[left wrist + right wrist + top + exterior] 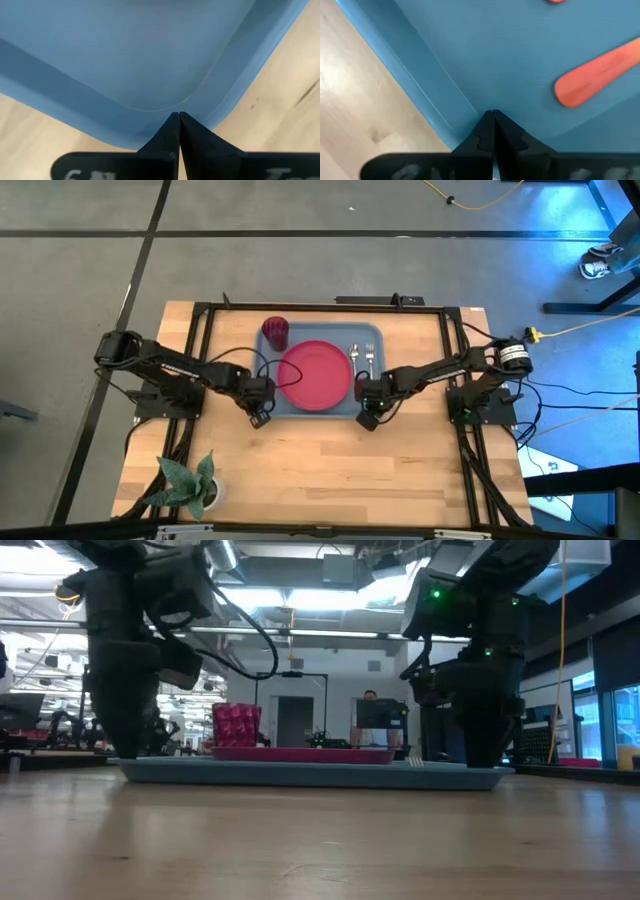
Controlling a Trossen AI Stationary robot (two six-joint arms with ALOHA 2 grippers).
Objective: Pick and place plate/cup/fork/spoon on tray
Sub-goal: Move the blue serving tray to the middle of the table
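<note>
At the bench's (330,460) near left corner we see a potted plant (190,482), well apart from everything else. Moving right, the left gripper (259,416) hangs just beside the tray's (285,408) near left corner, its fingers (170,135) clenched together on nothing. On the tray, the cup (276,332) stands in the far left corner, just beside the plate (316,374), which lies flat at the tray's middle. To the right of the plate, two orange-handled utensils lie side by side on the tray; from above, we take the left one for the spoon (356,358) and the right one for the fork (369,360), though their heads are too small to tell surely. Rightmost, the right gripper (367,419) sits over the tray's near right corner, likewise clenched and empty, with an orange handle (600,75) lying just beyond its tips in the wrist view.
</note>
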